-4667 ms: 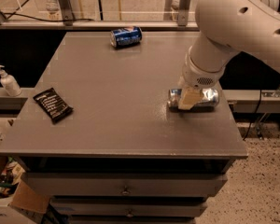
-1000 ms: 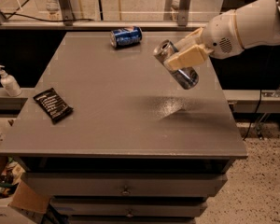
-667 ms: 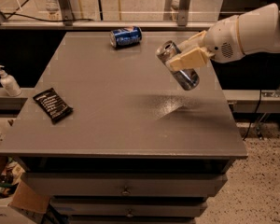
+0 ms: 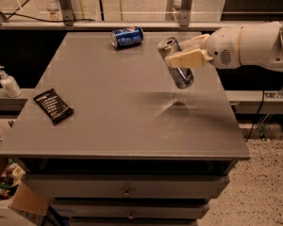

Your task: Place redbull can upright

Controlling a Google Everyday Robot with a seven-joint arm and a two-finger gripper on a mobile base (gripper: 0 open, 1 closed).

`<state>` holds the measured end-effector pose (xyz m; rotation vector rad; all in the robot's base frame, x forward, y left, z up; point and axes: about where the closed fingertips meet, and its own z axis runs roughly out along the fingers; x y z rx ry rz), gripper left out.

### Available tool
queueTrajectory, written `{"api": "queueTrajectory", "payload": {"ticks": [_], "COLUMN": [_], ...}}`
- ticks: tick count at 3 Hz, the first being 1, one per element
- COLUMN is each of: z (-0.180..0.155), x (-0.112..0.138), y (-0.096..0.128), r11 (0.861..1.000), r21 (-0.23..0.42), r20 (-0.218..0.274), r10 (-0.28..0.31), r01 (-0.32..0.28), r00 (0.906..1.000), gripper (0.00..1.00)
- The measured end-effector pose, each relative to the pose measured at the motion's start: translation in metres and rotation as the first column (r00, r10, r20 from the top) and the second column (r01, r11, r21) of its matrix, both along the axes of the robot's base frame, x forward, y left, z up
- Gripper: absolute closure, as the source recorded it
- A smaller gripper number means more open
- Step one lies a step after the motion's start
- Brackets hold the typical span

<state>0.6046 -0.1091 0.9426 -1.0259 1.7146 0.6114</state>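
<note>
Pincer [image 4: 183,56] around one redbull can [image 4: 181,77], above table [image 4: 108,112]

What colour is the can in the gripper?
Silver, in the camera view; the gripper holds the can tilted above the table.

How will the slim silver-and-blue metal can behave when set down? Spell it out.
The slim silver-and-blue metal can, held tilted above the grey table by the gripper, is tall and narrow, so it probably tips easily if released off-vertical. Its round, smooth body would likely roll once lying down. The shiny metal may slip in a loose grip.
</note>
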Motion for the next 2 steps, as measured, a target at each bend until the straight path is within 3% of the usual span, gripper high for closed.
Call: {"api": "queueTrajectory", "payload": {"ticks": [2], "z": [-0.0094], "x": [0.0174], "y": [0.0011], "r11": [0.98], "r21": [0.196], "r20": [0.063], "r10": [-0.047], "r01": [0.034], "r00": [0.9969], "gripper": [1.0]}}
